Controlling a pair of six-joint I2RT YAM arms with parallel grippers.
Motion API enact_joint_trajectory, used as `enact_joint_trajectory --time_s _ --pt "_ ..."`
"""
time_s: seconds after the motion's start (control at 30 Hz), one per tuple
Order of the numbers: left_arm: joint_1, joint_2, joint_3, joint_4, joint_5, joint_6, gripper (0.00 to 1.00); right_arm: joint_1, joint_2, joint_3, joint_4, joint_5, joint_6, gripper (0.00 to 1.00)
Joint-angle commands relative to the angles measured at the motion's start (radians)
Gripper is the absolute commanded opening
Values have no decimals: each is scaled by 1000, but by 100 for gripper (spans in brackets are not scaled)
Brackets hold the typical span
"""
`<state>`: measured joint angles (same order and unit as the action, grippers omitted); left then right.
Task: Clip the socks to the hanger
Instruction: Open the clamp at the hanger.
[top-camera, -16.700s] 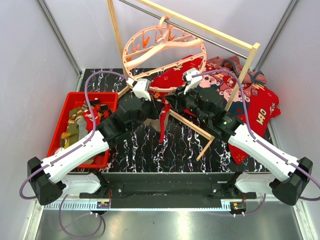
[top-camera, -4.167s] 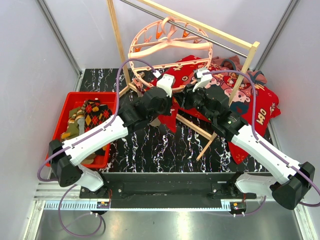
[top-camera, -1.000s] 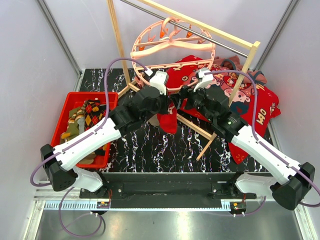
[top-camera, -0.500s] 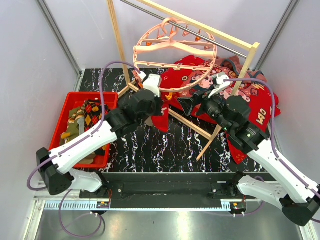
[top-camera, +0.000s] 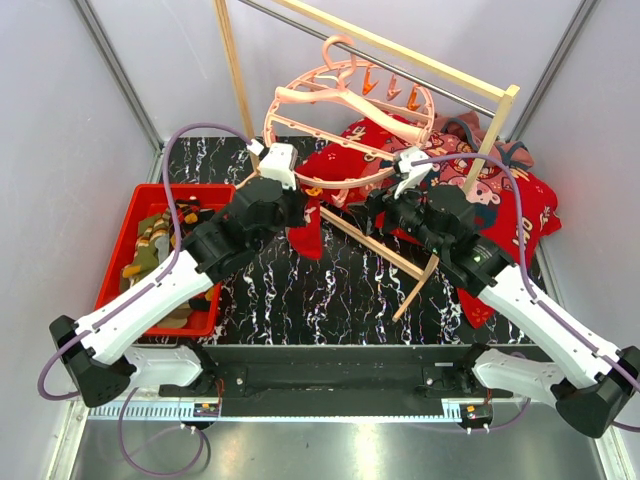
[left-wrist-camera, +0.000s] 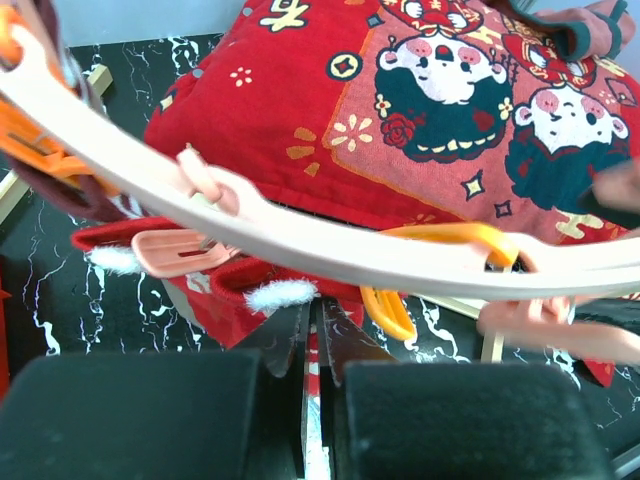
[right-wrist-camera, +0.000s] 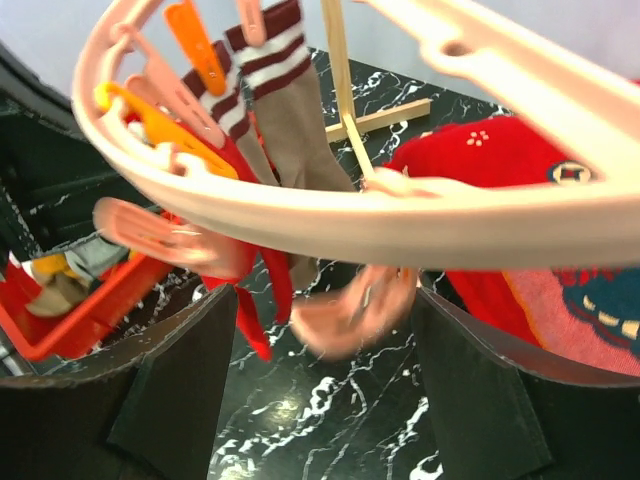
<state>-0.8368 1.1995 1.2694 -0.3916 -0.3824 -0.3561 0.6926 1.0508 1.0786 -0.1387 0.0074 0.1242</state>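
The pink ring hanger (top-camera: 345, 118) hangs tilted from the rod of the wooden rack. My left gripper (top-camera: 296, 205) is just under its near-left rim, shut on a red sock with white pattern (top-camera: 305, 228) that dangles below it. In the left wrist view the sock (left-wrist-camera: 225, 300) lies under the ring (left-wrist-camera: 300, 240), a thin strip of it pinched in my left gripper (left-wrist-camera: 312, 318). My right gripper (top-camera: 372, 205) is open under the near-right rim. A blurred pink clip (right-wrist-camera: 350, 310) hangs inside my right gripper (right-wrist-camera: 325, 300). A striped taupe sock (right-wrist-camera: 290, 120) hangs clipped.
A red bin (top-camera: 125, 262) at the left holds several more socks (top-camera: 170, 230). The big red cartoon-printed cloth (top-camera: 500, 200) lies at the back right. The pale wooden rack frame (top-camera: 385, 250) has a bar crossing the black marble table (top-camera: 300, 300) under both grippers.
The hanger has swung and tilted, its right side now lower. My left gripper moved left with the red sock. My right arm swung out to the right and came back under the ring.
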Motion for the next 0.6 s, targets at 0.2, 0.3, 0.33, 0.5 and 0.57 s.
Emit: enact_joint_trajectory --time_s 0.2,0.3,0.33,0.5,0.57 --pt "5 -31 -4 56 -6 19 4 -2 6 27 105 -144 -104 78" --pt "5 -32 -5 56 0 16 4 -4 12 33 103 -152 -106 78" --pt "5 -32 -4 54 4 16 4 -2 12 35 102 -155 -103 78" --pt "5 -44 -5 56 -3 14 4 -2 -14 9 90 -80 -67 80" --pt "5 -48 -8 54 -7 16 4 -2 -38 -5 74 -49 -61 83"
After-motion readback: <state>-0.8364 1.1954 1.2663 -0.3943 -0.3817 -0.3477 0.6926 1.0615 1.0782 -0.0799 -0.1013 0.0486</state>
